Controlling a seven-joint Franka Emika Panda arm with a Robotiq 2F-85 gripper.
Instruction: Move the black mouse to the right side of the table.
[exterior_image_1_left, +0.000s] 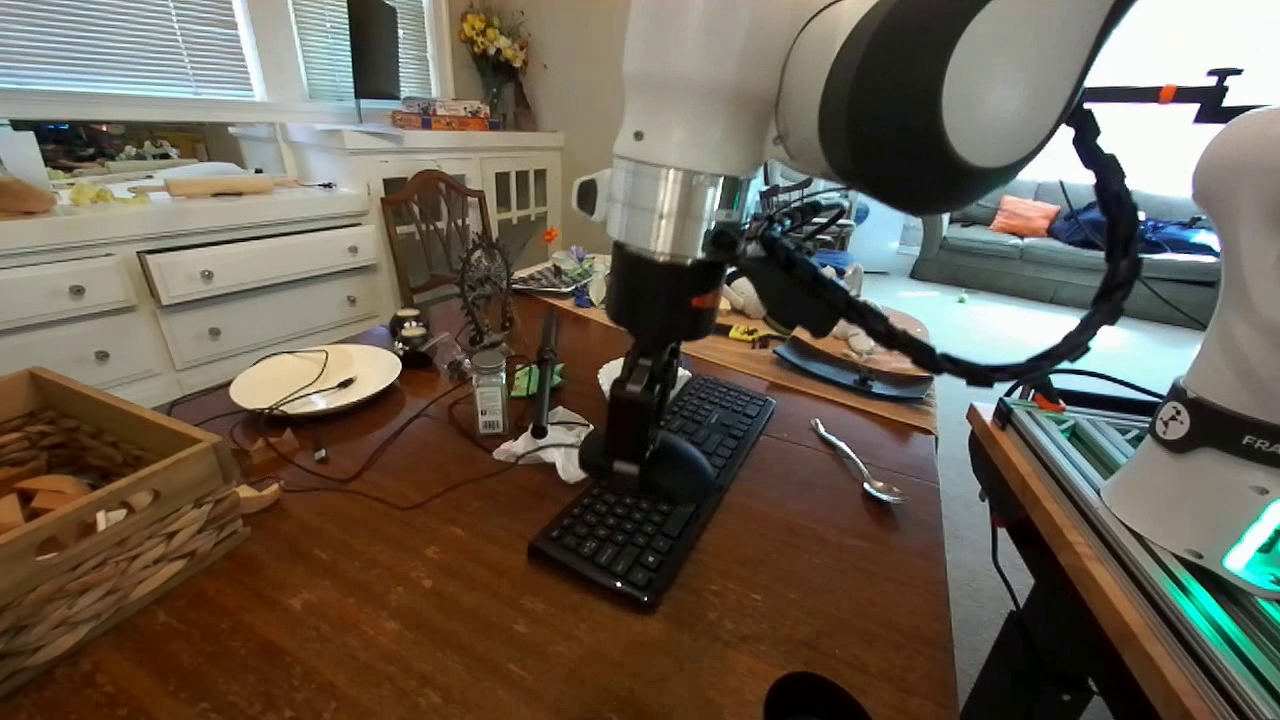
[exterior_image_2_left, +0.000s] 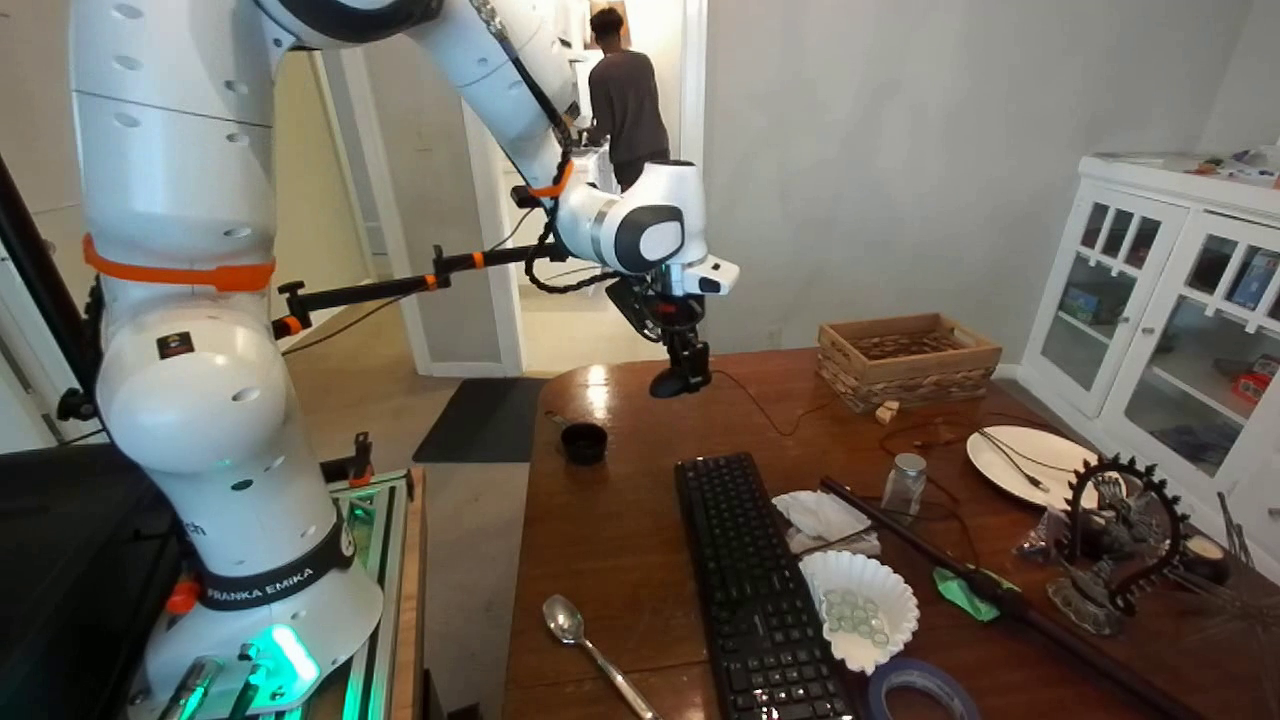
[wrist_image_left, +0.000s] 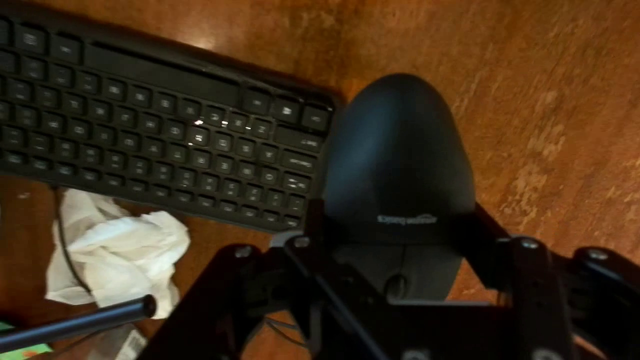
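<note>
The black mouse (wrist_image_left: 400, 150) is held between the two fingers of my gripper (wrist_image_left: 397, 220) in the wrist view. Its rounded back points away from the gripper, and its buttons and wheel lie partly behind the gripper parts. In an exterior view the mouse (exterior_image_1_left: 685, 470) hangs at the gripper's tips (exterior_image_1_left: 630, 455), in front of the keyboard as seen from there. The mouse (exterior_image_2_left: 672, 384) also shows under the gripper (exterior_image_2_left: 690, 368), raised above the reddish-brown table (exterior_image_2_left: 625, 500). The table also shows in an exterior view (exterior_image_1_left: 400, 600).
A long black keyboard (exterior_image_2_left: 750, 580) lies below the gripper's area. A spoon (exterior_image_2_left: 590, 640), a black cup (exterior_image_2_left: 584, 443), a white paper dish (exterior_image_2_left: 860, 610), a glass jar (exterior_image_2_left: 904, 485) and a black rod (exterior_image_2_left: 930, 555) stand or lie around. A wooden basket (exterior_image_2_left: 905, 365) and white plate (exterior_image_2_left: 1020, 465) are further off.
</note>
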